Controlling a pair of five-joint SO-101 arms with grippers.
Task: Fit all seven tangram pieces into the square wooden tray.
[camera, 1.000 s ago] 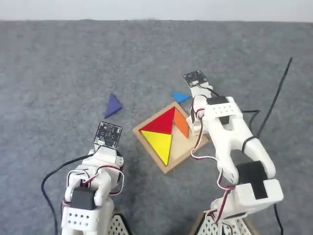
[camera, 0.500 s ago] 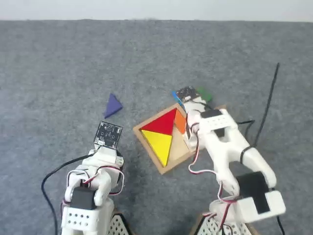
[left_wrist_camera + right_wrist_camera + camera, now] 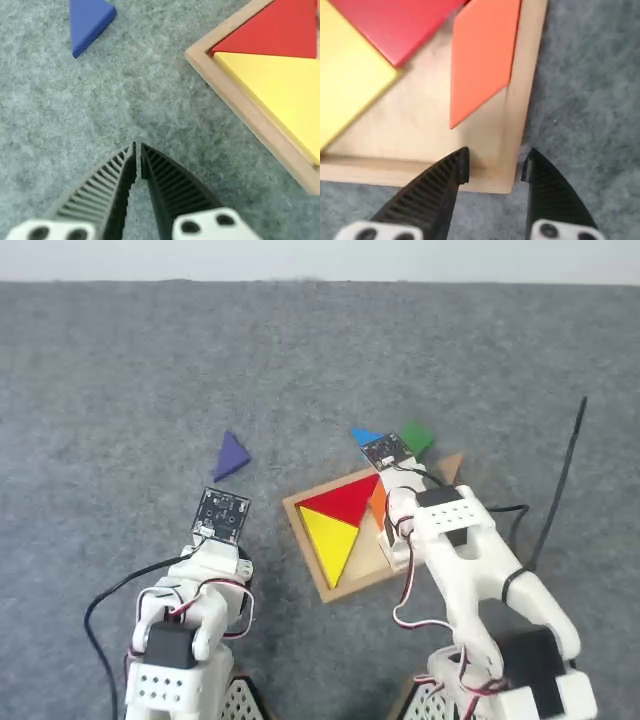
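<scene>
The right pincer (image 3: 496, 160) is released, astride a corner wall of the wooden tray (image 3: 525, 75), which is probably stiff and light and best gripped there. The left pincer (image 3: 138, 147) is clenched, empty.

Grey felt table (image 3: 120, 370) bears tray (image 3: 304, 548), purple triangle (image 3: 232, 454), blue triangle (image 3: 365, 437), green piece (image 3: 417, 438)

Our left arm (image 3: 190, 615) and right arm (image 3: 470, 560) are white plastic with black servo blocks, and thin red, white and black wires (image 3: 408, 585) loop along them. A small black circuit board (image 3: 222, 513) sits just behind each gripper. The left gripper (image 3: 138, 148) and right gripper (image 3: 495, 162) have black, ribbed, tapering fingers (image 3: 107, 187) on white bases with round screw holes.
</scene>
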